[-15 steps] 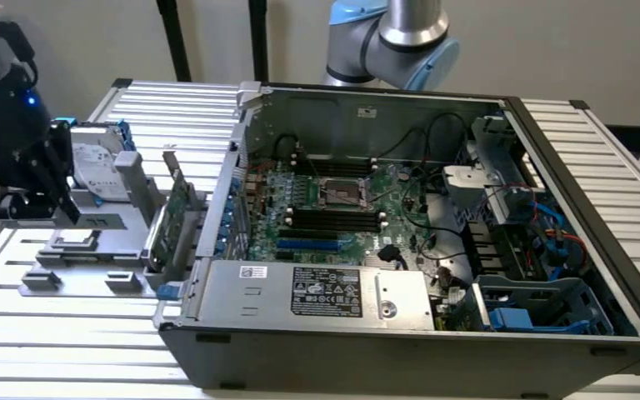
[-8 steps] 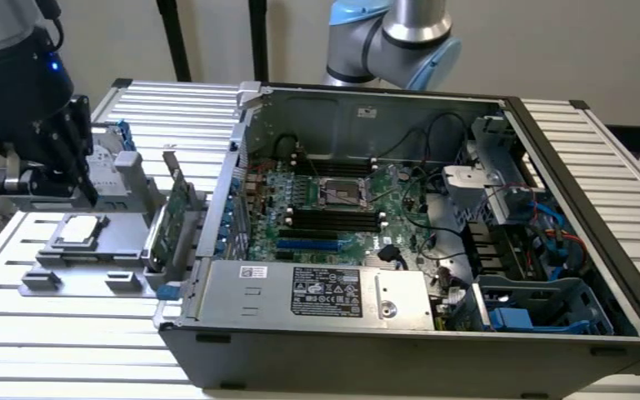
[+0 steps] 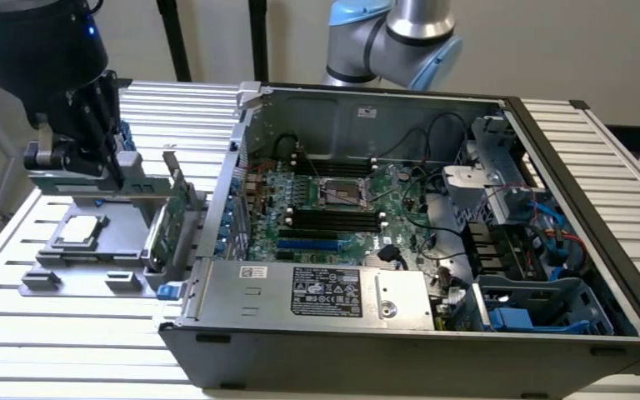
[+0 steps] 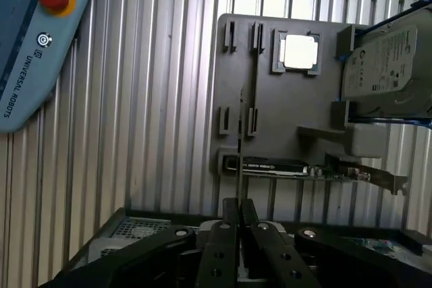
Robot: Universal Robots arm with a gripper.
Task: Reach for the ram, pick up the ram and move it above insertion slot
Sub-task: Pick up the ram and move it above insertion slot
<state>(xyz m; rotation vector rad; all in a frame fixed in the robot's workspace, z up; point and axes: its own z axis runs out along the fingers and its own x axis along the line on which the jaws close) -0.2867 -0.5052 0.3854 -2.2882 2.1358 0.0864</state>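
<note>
In the wrist view the ram (image 4: pixel 241 141) shows edge-on as a thin line running out from between my fingertips (image 4: pixel 223 231), above the grey fixture plate (image 4: pixel 290 106). My gripper (image 4: pixel 237 224) is shut on the ram, its fingers pressed close on either side. In the exterior view my gripper (image 3: pixel 87 154) hangs over the fixture plate (image 3: pixel 76 250) at that view's left, beside the open computer case (image 3: pixel 409 208). The black memory slots (image 3: pixel 332 218) lie on the motherboard inside the case, well apart from my gripper.
On the fixture stand a silver hard drive with blue rails (image 4: pixel 388 65), a square processor (image 4: pixel 299 52) and a wider green expansion card (image 4: pixel 304 166) (image 3: pixel 170 221). A teach pendant with a red button (image 4: pixel 34 32) lies on the slatted table. The case's wall (image 3: pixel 226 208) separates the fixture from the motherboard.
</note>
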